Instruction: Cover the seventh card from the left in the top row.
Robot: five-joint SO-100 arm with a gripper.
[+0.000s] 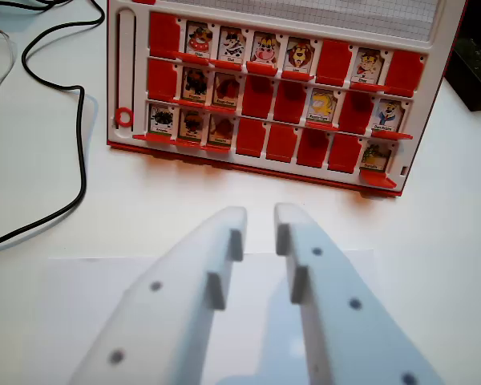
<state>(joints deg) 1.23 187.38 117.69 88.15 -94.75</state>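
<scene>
Red plastic frames the game board [272, 104], which lies on the white counter [64, 208] at twelve o'clock from the hand [259, 224]. The hand hangs empty, its two pale fingers [224, 241] slightly parted with a narrow gap between them. Counting along the top row from the left, the seventh slot holds an uncovered picture card [369, 64], at about one o'clock from the hand and near the board's right edge. The risk, as I judge it, is miscounting: covered red slots sit on both sides of that card, and a drifting approach could knock a neighbouring flap or shove the whole board. A black cable [72, 120] lies at ten o'clock, clear of the likely path.
</scene>
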